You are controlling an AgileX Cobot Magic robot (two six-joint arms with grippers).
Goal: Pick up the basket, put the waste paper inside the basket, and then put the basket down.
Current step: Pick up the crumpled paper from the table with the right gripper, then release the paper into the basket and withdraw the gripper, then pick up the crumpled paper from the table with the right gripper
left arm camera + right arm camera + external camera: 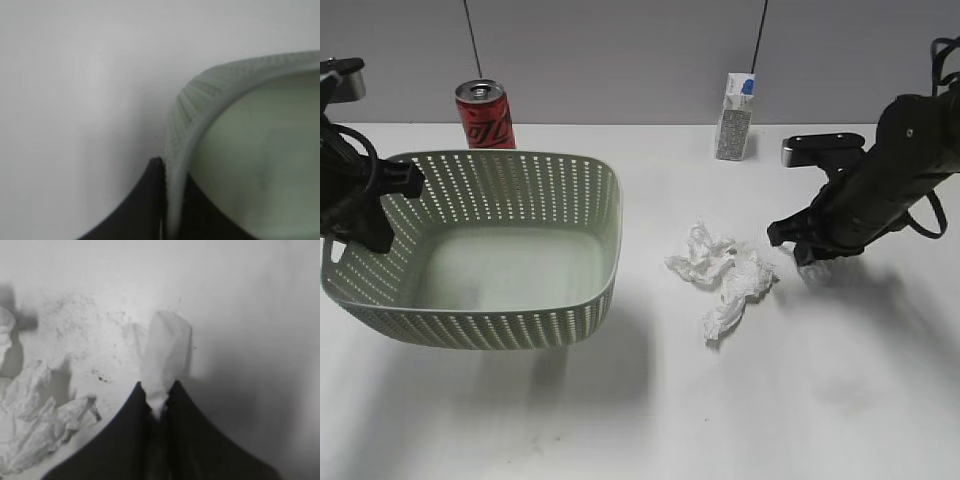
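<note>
The pale sage-green slotted basket (510,200) hangs tilted above the table at the left. My left gripper (365,215) is shut on its left rim, which shows in the left wrist view (175,170) between the jaws (172,167). Several crumpled white waste paper wads (725,275) lie on the table at the middle right. My right gripper (812,262) is shut on one wad (165,355) just right of the pile, low over the table; its jaws (157,390) pinch the wad's end. The rest of the pile shows at the left of the right wrist view (35,425).
A red can (485,115) stands at the back behind the basket. A small white-and-grey carton with a blue cap (735,115) stands at the back right. The table (720,400) is white.
</note>
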